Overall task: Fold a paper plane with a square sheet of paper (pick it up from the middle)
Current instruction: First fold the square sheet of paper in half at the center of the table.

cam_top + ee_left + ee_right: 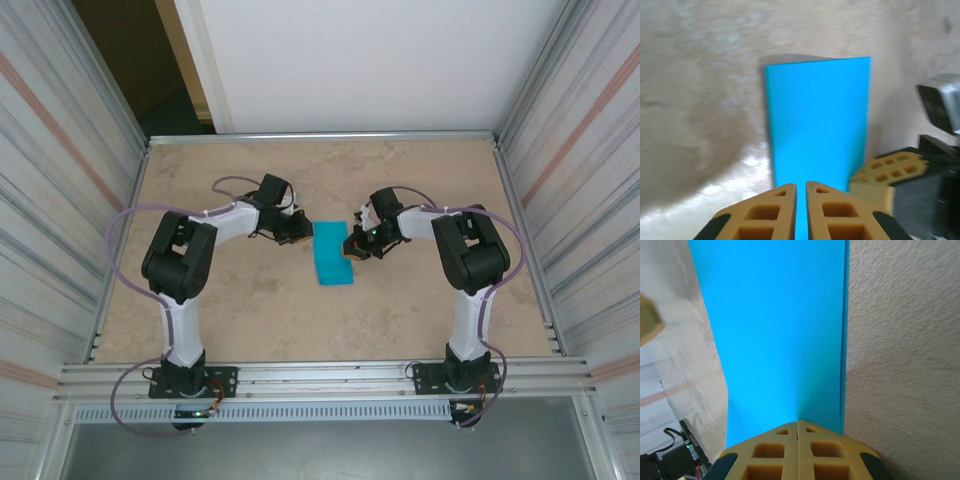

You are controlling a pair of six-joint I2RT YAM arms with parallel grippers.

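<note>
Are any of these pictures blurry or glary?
Left wrist view: slightly soft, with a glare patch on the table beside the blue paper and a dark shadow at lower left. Right wrist view: table grain crisp. Top view: even light.

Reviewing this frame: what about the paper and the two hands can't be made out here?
- Top view: the square sheet of paper is too small to show creases. The left hand and right hand hide where they meet it.
- Left wrist view: the fingers hide the sheet's near edge.
- Right wrist view: the sheet's far end is cut off by the picture's top edge, and its layers cannot be counted.
</note>
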